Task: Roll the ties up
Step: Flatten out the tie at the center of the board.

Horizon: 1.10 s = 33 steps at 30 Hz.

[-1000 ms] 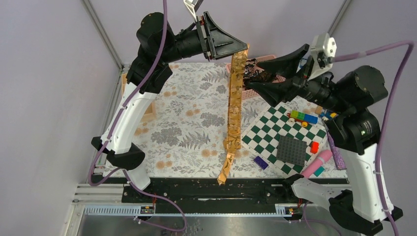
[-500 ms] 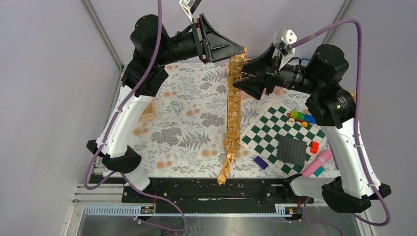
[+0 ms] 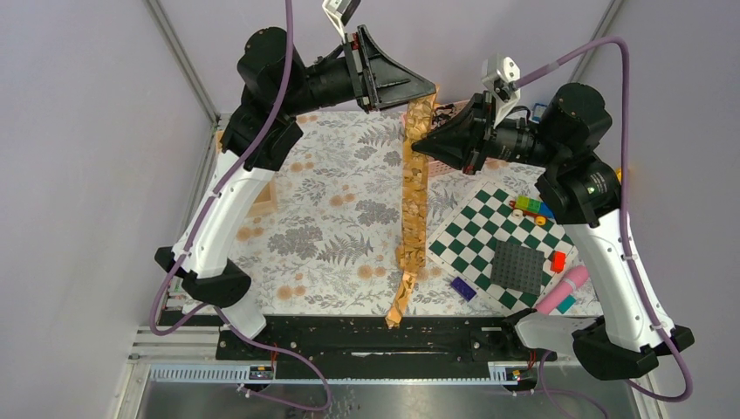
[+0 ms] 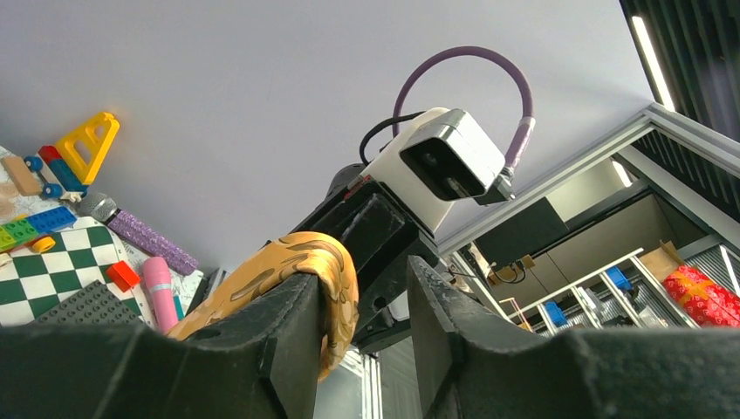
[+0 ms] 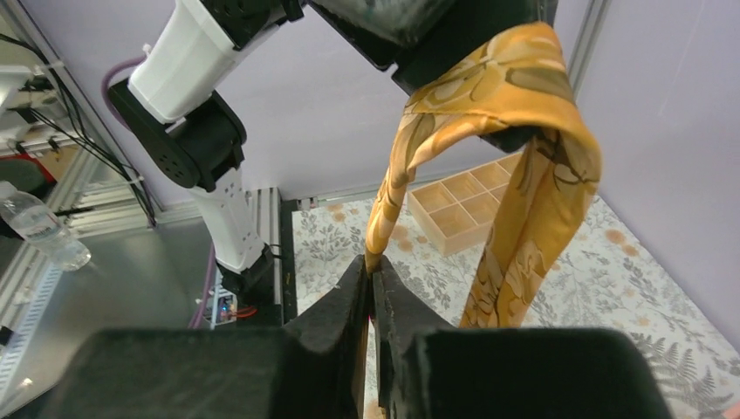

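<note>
Left gripper point(image 3: 421, 90) was raised high, its fingers part-spread with a gap showing between them. The golden tie point(image 3: 414, 209) was draped over one left finger point(image 4: 292, 323), folded across its tip, with a strand hanging down on each side.

Right gripper point(image 3: 419, 140) sat just below the left fingers. Its fingers were pressed almost together, pinching the narrower strand between their tips. The broader strand hung free just beside them.

Below both grippers, the tie ran down onto the floral cloth point(image 3: 332, 201) and lay along it toward the near edge. A checkered board point(image 3: 476, 229) lay just beside that lower stretch.
</note>
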Motion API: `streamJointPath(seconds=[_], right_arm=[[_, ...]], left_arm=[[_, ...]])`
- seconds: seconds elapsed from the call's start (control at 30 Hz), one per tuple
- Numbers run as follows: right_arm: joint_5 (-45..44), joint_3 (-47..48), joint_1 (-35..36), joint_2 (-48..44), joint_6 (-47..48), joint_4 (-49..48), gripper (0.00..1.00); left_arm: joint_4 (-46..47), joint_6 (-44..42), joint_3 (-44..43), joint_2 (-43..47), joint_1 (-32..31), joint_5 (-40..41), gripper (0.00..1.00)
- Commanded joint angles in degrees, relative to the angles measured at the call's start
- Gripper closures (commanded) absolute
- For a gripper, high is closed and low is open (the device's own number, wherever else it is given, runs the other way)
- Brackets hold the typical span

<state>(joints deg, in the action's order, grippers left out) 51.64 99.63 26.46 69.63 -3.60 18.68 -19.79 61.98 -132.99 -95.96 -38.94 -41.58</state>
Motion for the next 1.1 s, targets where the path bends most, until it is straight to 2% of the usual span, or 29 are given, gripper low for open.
streamJointPath(seconds=[0.0,0.07,0.27,0.43,0.6,0.93,1.07], right_arm=[[2.3,-0.3,-0.2,-1.4,-4.2,-6.3,0.95],[1.8,0.1,-0.2,-1.6,-5.0,-6.6,1.00],[-0.6,2.2,-0.2,-2.2,-6.9,-8.0,1.00],[-3.0,6.5,-0.2,-1.2,-7.5,-7.1,1.00],[-4.2,15.2,-0.2,2.3,-7.6,-3.2,1.00],[-4.8,40.5,-0.2,14.2,-8.0,7.3,1.00],[-4.8,43.4,-0.2,15.4,-8.0,7.9,1.00]], left_arm=[[3.5,-0.4,0.2,1.6,0.3,0.7,0.62],[3.7,-0.4,0.4,1.5,0.3,0.6,0.61],[4.2,-1.9,4.6,3.6,0.3,1.3,0.47],[5.8,-2.4,9.8,6.3,0.2,1.5,0.44],[7.5,-2.5,13.4,8.5,0.3,1.6,0.43],[8.1,-4.4,11.6,10.1,0.3,2.4,0.41],[7.9,-4.6,10.7,10.0,0.3,2.3,0.41]])
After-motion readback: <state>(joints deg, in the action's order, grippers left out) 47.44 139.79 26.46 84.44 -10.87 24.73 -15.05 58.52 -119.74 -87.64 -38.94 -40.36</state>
